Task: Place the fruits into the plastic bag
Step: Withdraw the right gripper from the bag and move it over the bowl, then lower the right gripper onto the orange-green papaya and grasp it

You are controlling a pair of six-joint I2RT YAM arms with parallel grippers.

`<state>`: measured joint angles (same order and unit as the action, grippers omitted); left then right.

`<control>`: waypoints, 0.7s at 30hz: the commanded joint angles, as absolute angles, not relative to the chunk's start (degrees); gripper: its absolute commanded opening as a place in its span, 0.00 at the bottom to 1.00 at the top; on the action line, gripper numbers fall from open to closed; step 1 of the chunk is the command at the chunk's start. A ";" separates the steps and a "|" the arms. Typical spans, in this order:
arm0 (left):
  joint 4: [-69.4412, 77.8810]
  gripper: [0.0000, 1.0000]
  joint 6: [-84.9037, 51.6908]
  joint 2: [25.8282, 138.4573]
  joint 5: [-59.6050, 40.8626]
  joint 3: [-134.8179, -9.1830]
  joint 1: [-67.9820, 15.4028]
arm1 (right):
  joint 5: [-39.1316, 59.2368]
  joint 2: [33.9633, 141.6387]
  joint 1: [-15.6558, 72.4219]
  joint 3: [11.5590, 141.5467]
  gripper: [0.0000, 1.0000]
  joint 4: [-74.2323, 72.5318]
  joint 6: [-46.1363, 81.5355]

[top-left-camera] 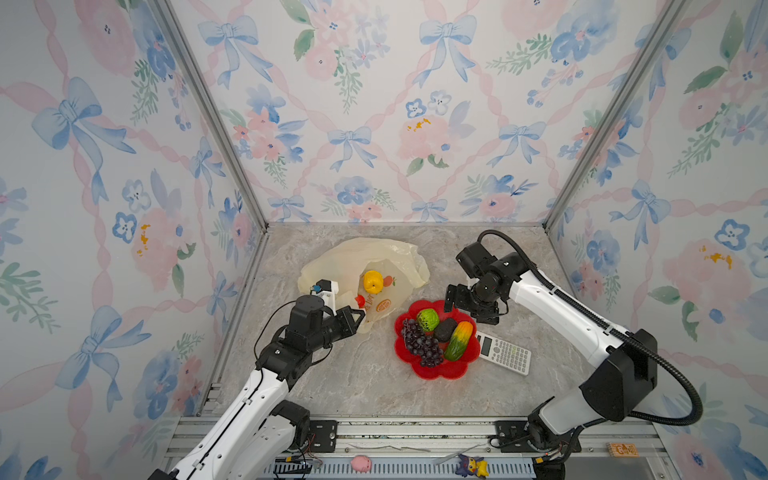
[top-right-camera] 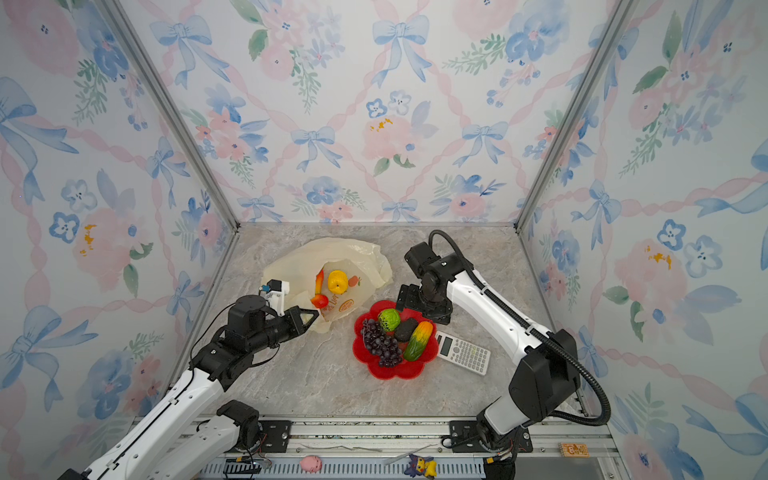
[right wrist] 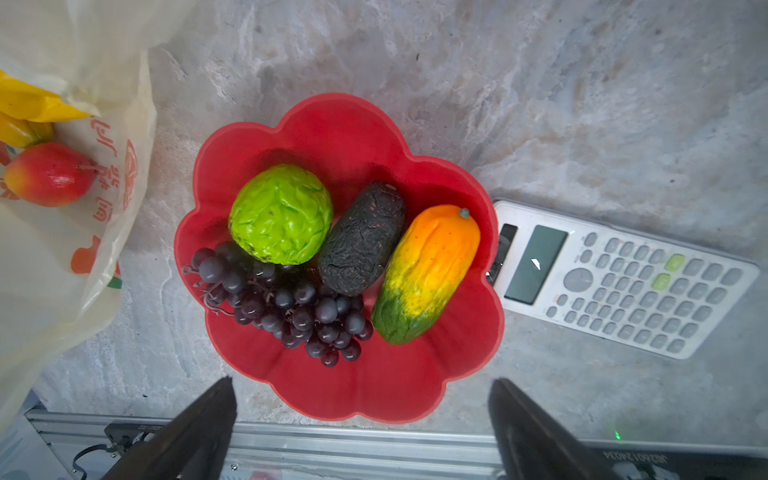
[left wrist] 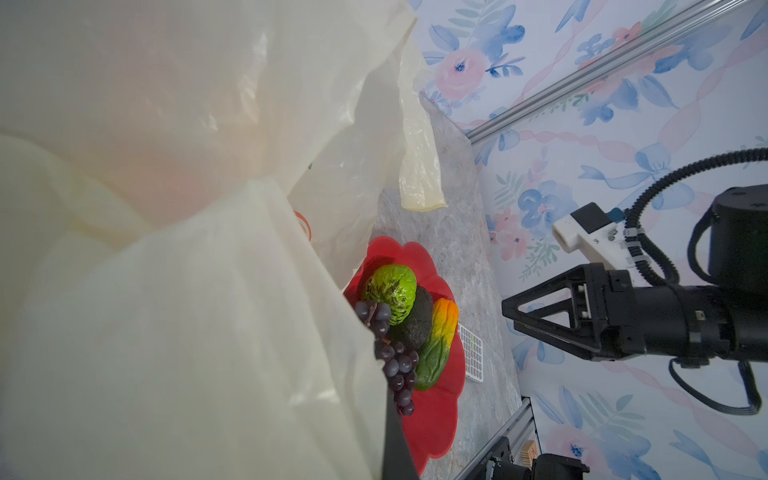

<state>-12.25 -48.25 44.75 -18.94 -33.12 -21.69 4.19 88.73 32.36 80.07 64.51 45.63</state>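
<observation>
The pale-yellow plastic bag [top-left-camera: 365, 257] lies at the back left with its mouth lifted. My left gripper [top-left-camera: 360, 314] is shut on the bag's front edge, and the film [left wrist: 166, 291] fills about half of the left wrist view. Inside the bag lie a yellow lumpy fruit [top-left-camera: 372, 281] and a red-yellow mango [right wrist: 50, 174]. The red flower-shaped dish [right wrist: 374, 395] holds a green ball [right wrist: 280, 214], a dark avocado [right wrist: 361, 239], a green-orange mango [right wrist: 426, 274] and a purple grape bunch [right wrist: 282, 299]. My right gripper [right wrist: 362, 382] hangs open above the dish's edge, holding nothing.
A white calculator [top-left-camera: 505, 355] lies against the dish's right side. A pink toy [top-left-camera: 360, 463] and a purple-yellow figure [top-left-camera: 471, 465] sit on the front rail. Flowered walls close in the left, back and right.
</observation>
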 commanded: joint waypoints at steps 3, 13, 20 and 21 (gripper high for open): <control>-11.60 0.00 -48.07 44.60 -18.72 -32.58 -21.40 | 5.26 86.93 32.56 74.03 0.98 63.50 50.77; -11.66 0.00 -48.43 43.77 -18.90 -32.16 -21.18 | 4.65 88.90 33.66 69.88 0.88 60.01 50.72; -11.67 0.00 -48.79 44.04 -18.98 -32.12 -20.94 | 4.59 90.96 33.84 68.37 0.76 58.22 50.01; -11.67 0.00 -48.78 44.09 -19.07 -32.16 -21.00 | 4.65 91.27 33.90 67.97 0.75 57.90 50.01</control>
